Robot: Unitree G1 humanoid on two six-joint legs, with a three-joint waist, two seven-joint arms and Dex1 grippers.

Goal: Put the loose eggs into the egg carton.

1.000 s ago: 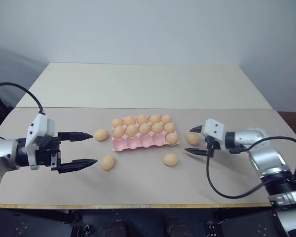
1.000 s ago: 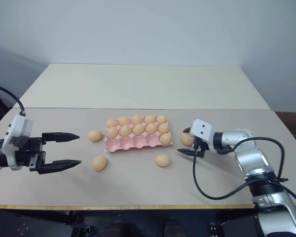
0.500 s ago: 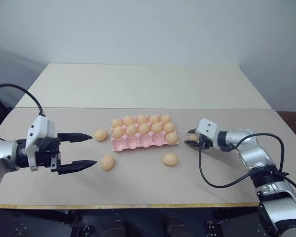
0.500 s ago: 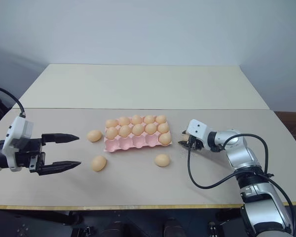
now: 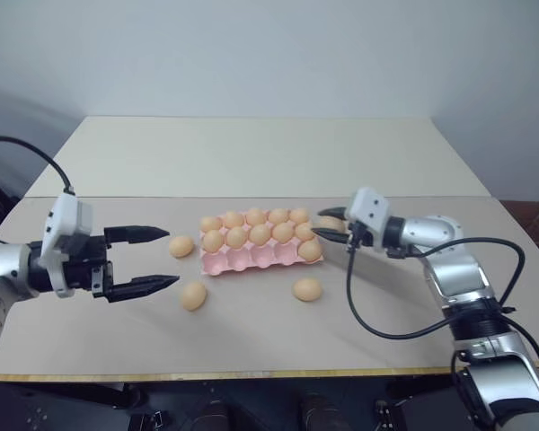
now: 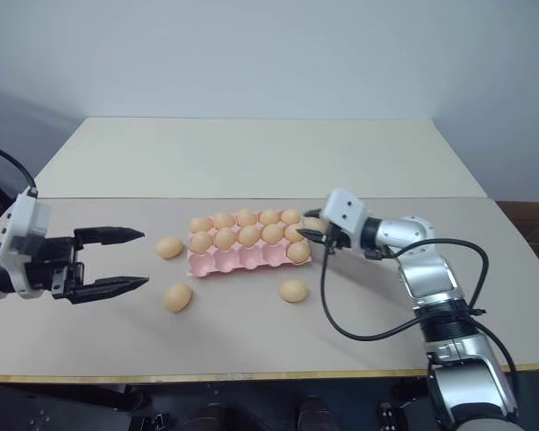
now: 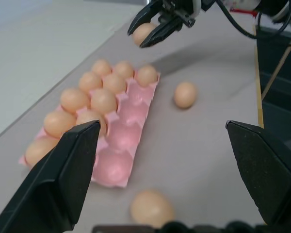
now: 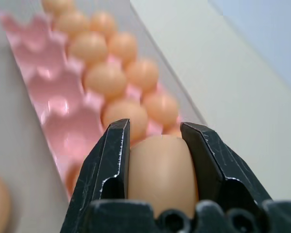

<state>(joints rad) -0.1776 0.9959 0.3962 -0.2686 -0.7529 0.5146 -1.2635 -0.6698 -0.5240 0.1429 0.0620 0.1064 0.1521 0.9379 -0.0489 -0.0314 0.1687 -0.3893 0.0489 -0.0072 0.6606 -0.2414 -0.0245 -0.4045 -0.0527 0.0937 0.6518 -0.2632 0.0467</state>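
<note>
The pink egg carton (image 5: 248, 259) lies mid-table. Its two far rows hold tan eggs, one more sits in the near row's right-end cup, and the other near cups are bare. My right gripper (image 5: 329, 223) is shut on an egg (image 8: 162, 170), held off the table just past the carton's right end. Three loose eggs lie on the table: one (image 5: 181, 245) left of the carton, one (image 5: 193, 295) at the front left, one (image 5: 307, 288) at the front right. My left gripper (image 5: 172, 257) stands open left of the carton, with nothing between its fingers.
The carton lies on a beige board (image 5: 251, 341) whose front edge runs close to me. A paler tabletop (image 5: 251, 153) stretches behind it to a plain wall. A black cable (image 5: 377, 314) loops from my right arm over the board.
My right gripper shut on the egg lying right of the carton, lifted it and carried it left to the carton's right end. My left gripper stayed open, almost in place.
</note>
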